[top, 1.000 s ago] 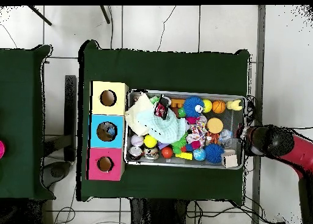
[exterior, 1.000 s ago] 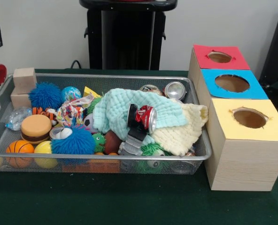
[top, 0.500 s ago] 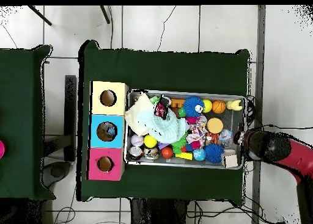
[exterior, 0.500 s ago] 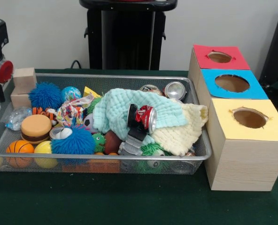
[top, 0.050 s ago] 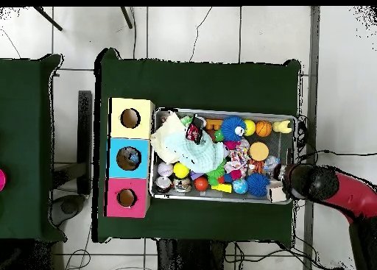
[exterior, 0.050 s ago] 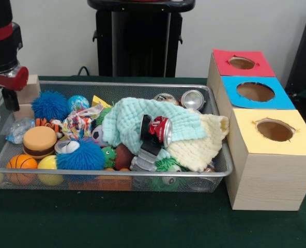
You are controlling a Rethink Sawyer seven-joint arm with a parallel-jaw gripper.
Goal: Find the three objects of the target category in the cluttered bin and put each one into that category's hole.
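Hand [exterior, 0.050 s ago: 9, 98] empty, grip state unclear, over wooden blocks [exterior, 0.050 s ago: 25, 98] at bin [exterior, 0.050 s ago: 117, 175] end, crowded toys

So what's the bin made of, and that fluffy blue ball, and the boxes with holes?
The bin looks like silvery metal wire mesh: you can see through its sides. The blue ball seems soft rubber, covered in thin floppy spikes. The boxes look like pale wood, with visible grain, and coloured tops, perhaps painted or paper.

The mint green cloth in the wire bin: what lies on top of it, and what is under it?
On the mint green cloth lies a red drink can. A pale yellow cloth shows from beneath its edge. Whatever else it covers is hidden.
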